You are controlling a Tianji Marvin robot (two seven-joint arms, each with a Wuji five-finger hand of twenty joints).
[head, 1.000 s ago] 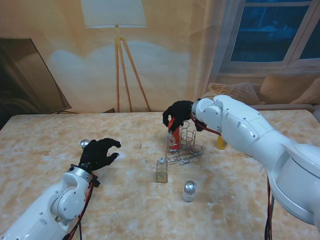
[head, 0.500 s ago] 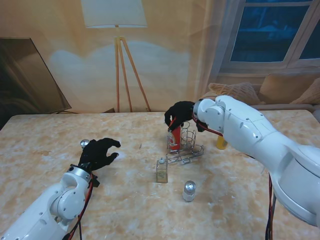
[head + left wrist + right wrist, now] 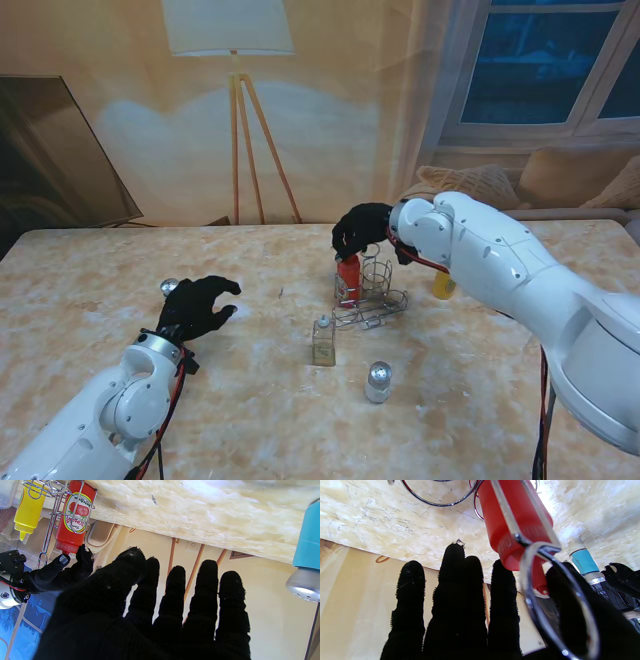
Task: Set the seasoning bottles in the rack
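Stand view: right hand (image 3: 360,228) fingers around top of ketchup bottle (image 3: 348,279) in rack (image 3: 372,295).

Right hand (image 3: 360,228) sits directly over the ketchup bottle (image 3: 348,279), which stands upright in the rack (image 3: 372,290), in its left compartment. Mustard bottle (image 3: 443,285) stands right of that hand, beside the rack. Nearer to me than the hand: glass bottle (image 3: 324,342) just in front of the rack, then a shaker (image 3: 378,381). Left hand (image 3: 199,306) is well apart to the left, over the table (image 3: 480,400); a second shaker (image 3: 169,288) stands just beyond it to its left.
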